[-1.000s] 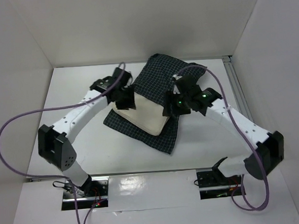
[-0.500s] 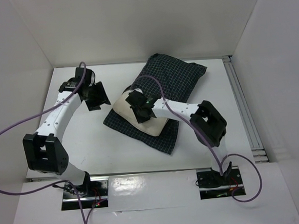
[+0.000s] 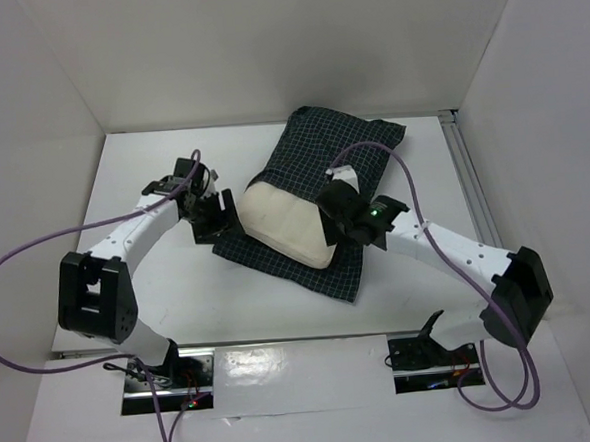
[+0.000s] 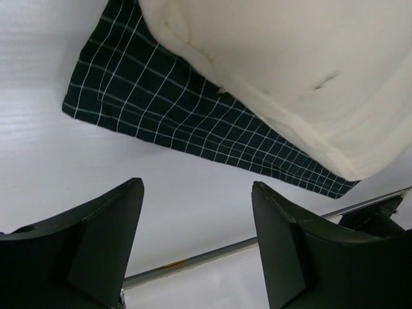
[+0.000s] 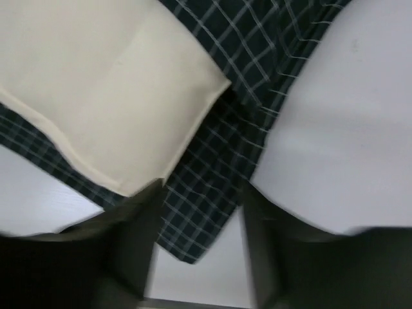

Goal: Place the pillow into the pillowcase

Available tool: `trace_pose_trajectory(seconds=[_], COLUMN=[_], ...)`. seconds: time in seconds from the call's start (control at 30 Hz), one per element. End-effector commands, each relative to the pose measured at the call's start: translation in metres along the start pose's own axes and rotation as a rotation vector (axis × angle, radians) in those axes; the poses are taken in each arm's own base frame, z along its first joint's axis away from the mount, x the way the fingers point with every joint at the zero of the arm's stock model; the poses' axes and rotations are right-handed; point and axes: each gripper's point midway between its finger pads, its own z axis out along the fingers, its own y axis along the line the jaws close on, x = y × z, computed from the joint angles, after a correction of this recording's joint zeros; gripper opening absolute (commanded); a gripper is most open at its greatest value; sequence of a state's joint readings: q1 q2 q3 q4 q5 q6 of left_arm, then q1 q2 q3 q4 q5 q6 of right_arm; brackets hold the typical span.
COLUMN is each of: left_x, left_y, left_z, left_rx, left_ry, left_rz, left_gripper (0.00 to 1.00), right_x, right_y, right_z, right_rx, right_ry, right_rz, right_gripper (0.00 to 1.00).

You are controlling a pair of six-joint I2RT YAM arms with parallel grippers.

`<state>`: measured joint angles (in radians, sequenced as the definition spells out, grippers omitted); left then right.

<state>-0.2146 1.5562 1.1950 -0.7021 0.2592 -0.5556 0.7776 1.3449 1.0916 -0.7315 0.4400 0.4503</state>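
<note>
Top external: the pillow (image 3: 287, 223) lies at frame centre on the table (image 3: 158, 279). Its near half is bare on the pillowcase (image 3: 343, 150), and its far end seems to run under the checked cloth toward the upper right. The left gripper (image 3: 215, 218) sits just beside the pillow's left end, and the right gripper (image 3: 337, 216) at its right edge.

Left wrist: the left gripper (image 4: 196, 248) has its 2 fingers spread wide over bare table, with nothing between them. Pillow (image 4: 290, 71) and pillowcase (image 4: 174, 112) fill the upper frame.

Right wrist, blurred: the right gripper (image 5: 199, 254) hangs with fingers apart over the pillowcase (image 5: 212, 187) hem, apparently not pinching it. The pillow (image 5: 96, 84) is at upper left.

Judged: the pillow is light and squashy and buckles if shoved at 1 corner, so push its seamed end. The case is limp and slides, so pinch its free hem.
</note>
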Motion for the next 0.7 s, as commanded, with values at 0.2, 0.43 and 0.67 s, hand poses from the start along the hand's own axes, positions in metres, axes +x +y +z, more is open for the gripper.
trace_pose_trajectory(seconds=[0.2,0.43,0.67], left_x=[-0.028,-0.029,-0.005], left_y=[0.035,0.037,0.02], left_z=[-0.039,-0.046,-0.024], left_rx=[-0.049,-0.042,0.033], left_ry=[-0.21,-0.199,-0.124], left_rz=[-0.17,-0.142,-0.067], left_gripper=[0.78,0.78,0.77], right_x=[-0.067,-0.043,-0.023], right_y=[0.129,0.154,0.104], right_z=[0.047,0.116,0.054], right_rx=[-0.203,-0.167,-0.186], right_ry=[-0.071,0.021,0.006], right_rz=[-0.07,-0.133,-0.158], right_gripper=[0.86,0.12,0.0])
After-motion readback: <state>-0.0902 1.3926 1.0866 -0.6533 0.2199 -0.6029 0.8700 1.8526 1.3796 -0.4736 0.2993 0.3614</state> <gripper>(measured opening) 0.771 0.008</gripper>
